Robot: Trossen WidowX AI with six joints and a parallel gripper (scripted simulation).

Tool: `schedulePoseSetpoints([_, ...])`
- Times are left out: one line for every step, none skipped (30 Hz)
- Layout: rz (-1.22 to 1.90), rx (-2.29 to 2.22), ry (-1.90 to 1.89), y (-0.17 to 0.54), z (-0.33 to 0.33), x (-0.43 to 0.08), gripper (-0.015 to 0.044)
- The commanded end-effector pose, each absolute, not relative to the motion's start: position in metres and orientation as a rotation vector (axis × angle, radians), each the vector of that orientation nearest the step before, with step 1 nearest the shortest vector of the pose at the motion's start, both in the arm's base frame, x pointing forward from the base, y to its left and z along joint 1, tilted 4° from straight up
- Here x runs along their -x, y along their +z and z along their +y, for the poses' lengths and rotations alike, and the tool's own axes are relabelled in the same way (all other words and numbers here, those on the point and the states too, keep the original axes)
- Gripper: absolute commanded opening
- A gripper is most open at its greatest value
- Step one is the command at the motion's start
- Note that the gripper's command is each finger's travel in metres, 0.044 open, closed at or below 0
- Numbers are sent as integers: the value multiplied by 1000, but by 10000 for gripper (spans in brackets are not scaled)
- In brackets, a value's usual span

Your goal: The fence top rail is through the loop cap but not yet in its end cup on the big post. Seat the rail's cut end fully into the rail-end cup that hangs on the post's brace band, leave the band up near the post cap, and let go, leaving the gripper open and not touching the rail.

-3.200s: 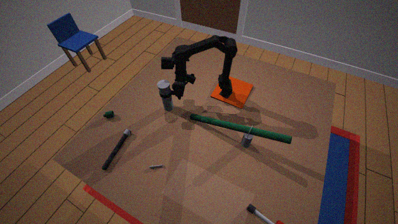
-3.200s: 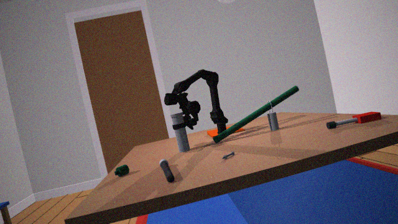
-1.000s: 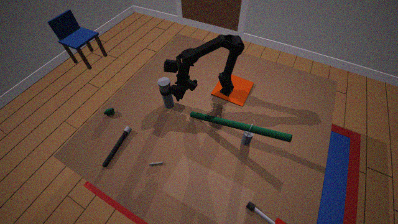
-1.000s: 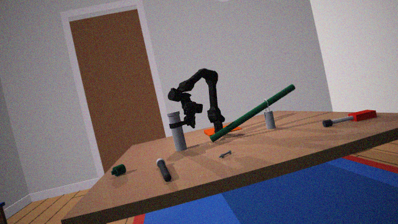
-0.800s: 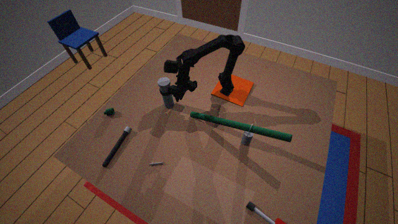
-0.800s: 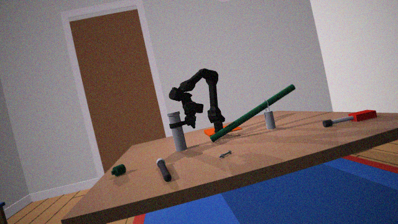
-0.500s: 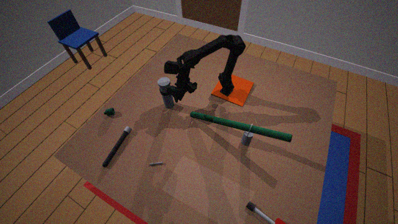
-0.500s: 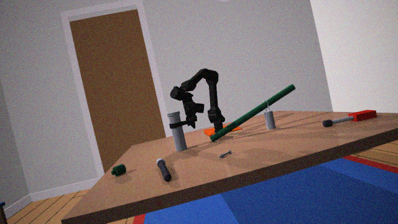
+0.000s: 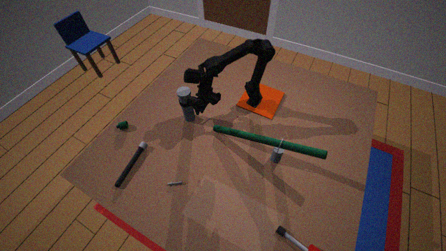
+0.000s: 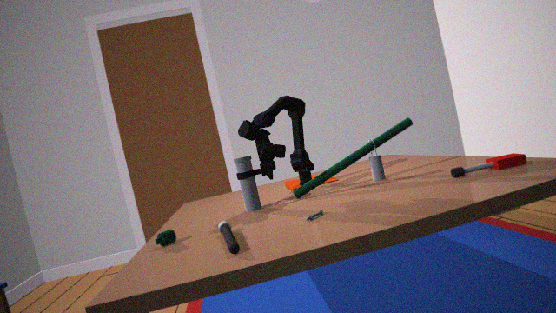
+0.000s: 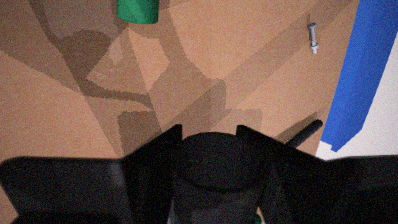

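The green rail (image 9: 244, 134) (image 10: 347, 162) (image 11: 138, 11) slopes through the wire loop (image 9: 281, 143) (image 10: 372, 148) on the short grey post (image 9: 277, 157) (image 10: 377, 169). Its near end is low, at or close to the table, and apart from the cup. The big grey post (image 9: 188, 113) (image 10: 250, 196) carries a black brace band (image 10: 247, 175) below its cap. My gripper (image 9: 199, 109) (image 10: 268, 174) (image 11: 209, 131) is shut on the black rail-end cup (image 11: 207, 162) beside the post. The cup's open mouth is hard to see in the dark.
A bolt (image 9: 175, 183) (image 10: 315, 216) (image 11: 313, 37), a dark rod (image 9: 129, 167) (image 10: 229, 239) and a green fitting (image 9: 122, 125) (image 10: 166, 237) lie on the table in front of the big post. A red-handled mallet (image 10: 508, 161) lies beyond the short post. The arm's base stands on an orange plate (image 9: 275, 99).
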State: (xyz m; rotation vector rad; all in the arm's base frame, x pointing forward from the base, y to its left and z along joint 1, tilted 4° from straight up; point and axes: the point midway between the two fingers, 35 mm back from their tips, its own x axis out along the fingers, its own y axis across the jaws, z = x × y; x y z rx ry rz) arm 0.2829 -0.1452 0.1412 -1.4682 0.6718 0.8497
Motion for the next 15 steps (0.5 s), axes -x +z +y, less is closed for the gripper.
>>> schedulePoseSetpoints([662, 1478, 862, 141, -146, -281, 0])
schedulePoseSetpoints([661, 1478, 862, 141, -146, -281, 0])
schedulePoseSetpoints([661, 1478, 862, 141, -146, -281, 0])
schedulePoseSetpoints([662, 1478, 861, 141, -146, -281, 0])
schedulePoseSetpoints([666, 1473, 856, 141, -145, -282, 0])
schedulePoseSetpoints([666, 1473, 856, 141, -145, -282, 0])
schedulePoseSetpoints([666, 1473, 856, 141, -145, -282, 0])
schedulePoseSetpoints([666, 1473, 856, 141, -145, -282, 0])
schedulePoseSetpoints([666, 1473, 856, 141, -145, -282, 0])
schedulePoseSetpoints([666, 1473, 856, 141, -145, -282, 0])
schedulePoseSetpoints([666, 1473, 856, 141, -145, -282, 0])
schedulePoseSetpoints([666, 1473, 856, 141, -145, -282, 0])
schedulePoseSetpoints([666, 1473, 856, 141, -145, -282, 0])
schedulePoseSetpoints([666, 1473, 856, 141, -145, -282, 26])
schedulePoseSetpoints([666, 1473, 856, 141, -145, -282, 53])
